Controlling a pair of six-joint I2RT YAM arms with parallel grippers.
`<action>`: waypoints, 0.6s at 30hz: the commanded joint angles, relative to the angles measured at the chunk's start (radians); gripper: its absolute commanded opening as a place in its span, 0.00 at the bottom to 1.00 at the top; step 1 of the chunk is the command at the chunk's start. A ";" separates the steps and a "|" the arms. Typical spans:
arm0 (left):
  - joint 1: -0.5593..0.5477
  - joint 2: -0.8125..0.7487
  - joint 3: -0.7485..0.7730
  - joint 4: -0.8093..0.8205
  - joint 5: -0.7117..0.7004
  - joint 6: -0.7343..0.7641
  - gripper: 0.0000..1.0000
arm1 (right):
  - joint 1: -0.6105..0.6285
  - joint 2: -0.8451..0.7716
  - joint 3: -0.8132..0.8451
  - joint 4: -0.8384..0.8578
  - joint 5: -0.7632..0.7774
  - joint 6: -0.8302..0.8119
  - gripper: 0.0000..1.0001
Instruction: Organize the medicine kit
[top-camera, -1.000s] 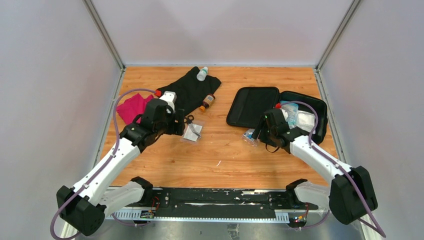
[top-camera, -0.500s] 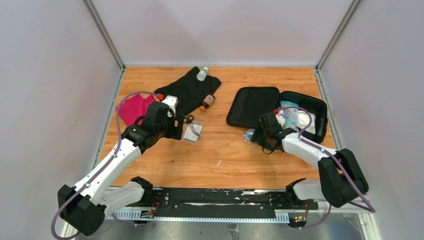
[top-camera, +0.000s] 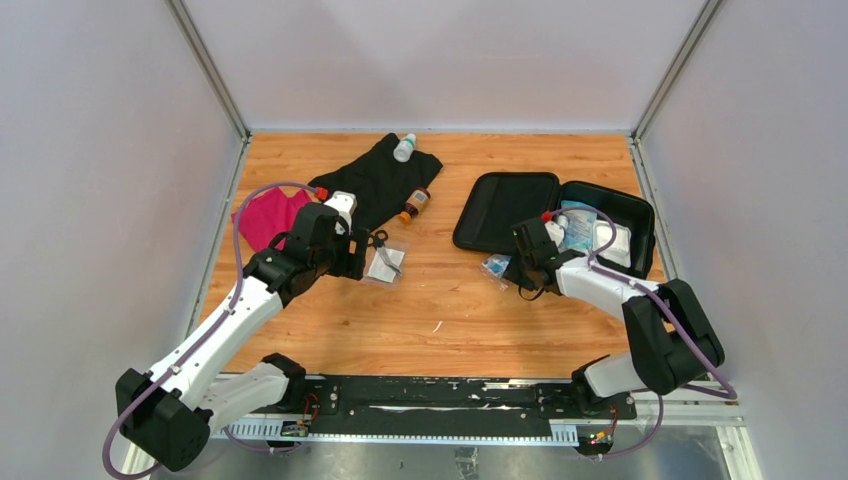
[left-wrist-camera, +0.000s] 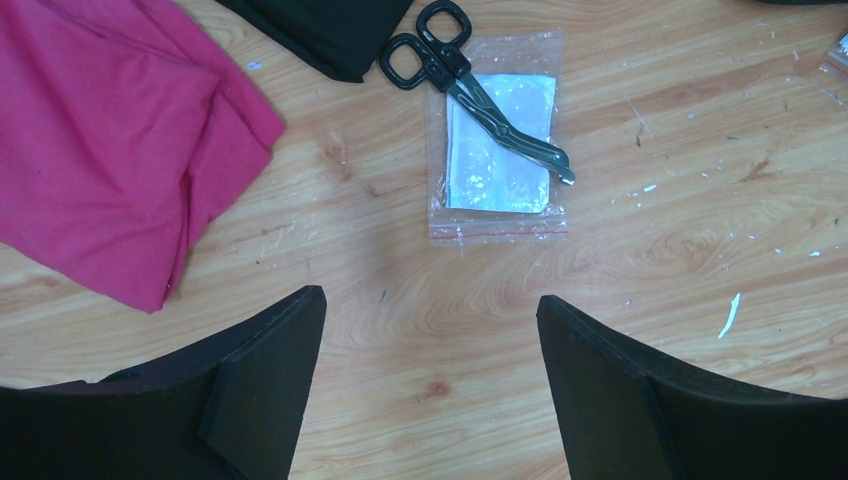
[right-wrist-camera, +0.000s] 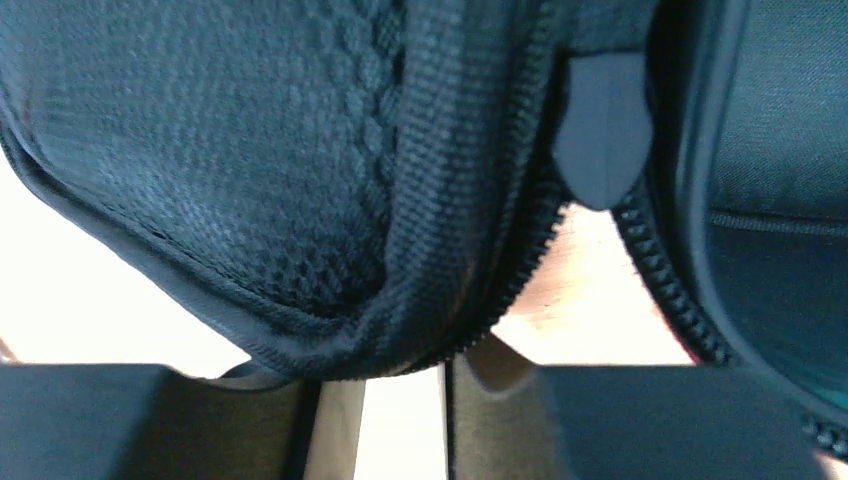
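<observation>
Found left gripper (left-wrist-camera: 428, 312) fingers wide apart over table (left-wrist-camera: 640, 250) | spotted zip bag (left-wrist-camera: 497, 205) just ahead of tips, scissors (left-wrist-camera: 470, 90) across it, magenta cloth (left-wrist-camera: 100, 130) ahead-left | found right gripper (right-wrist-camera: 405, 400) fingers nearly together, could not tell if clamped | saw medicine kit (right-wrist-camera: 230, 150) zipper rim right at those tips, case opened flat.

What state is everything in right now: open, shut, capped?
medicine kit: unzipped, lying open flat
scissors: blades closed, on a plastic bag
white bottle: capped, lying down
brown bottle: capped, lying down
left gripper: open, empty
right gripper: nearly together at kit's edge, grip unclear
</observation>
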 joint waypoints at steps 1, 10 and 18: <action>0.003 0.001 -0.009 0.005 -0.004 0.014 0.83 | 0.013 0.018 -0.035 -0.035 0.033 -0.020 0.28; 0.003 0.007 -0.009 0.005 -0.004 0.014 0.83 | 0.013 -0.020 -0.060 0.005 -0.009 -0.089 0.00; 0.003 0.007 -0.009 0.005 -0.006 0.012 0.84 | 0.027 -0.173 -0.063 -0.040 -0.160 -0.152 0.00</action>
